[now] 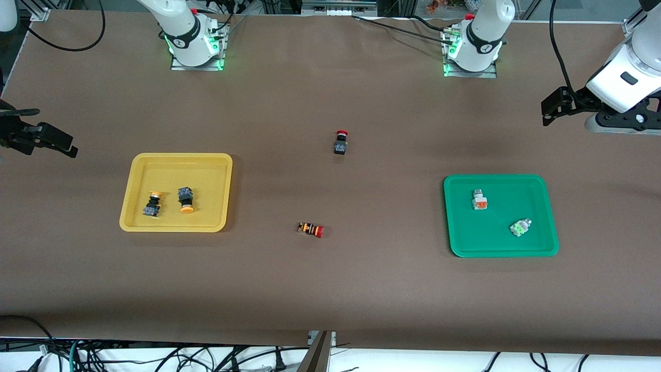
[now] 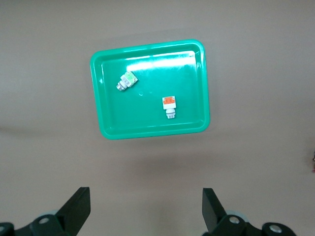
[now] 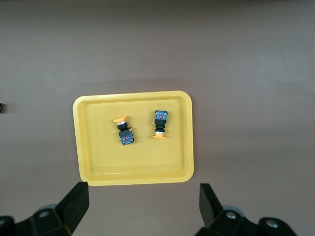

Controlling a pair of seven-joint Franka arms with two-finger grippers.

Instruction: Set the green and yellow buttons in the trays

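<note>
- Four task buttons already sit in trays: the green-faced button and orange-faced button in the green tray, two yellow-capped buttons in the yellow tray.
- I judge them light, rigid, best pinched across the body.
- Striped red switch and red-capped switch lie on the brown surface.
- Left pincer and right pincer hang wide and empty over the surface's ends.
</note>
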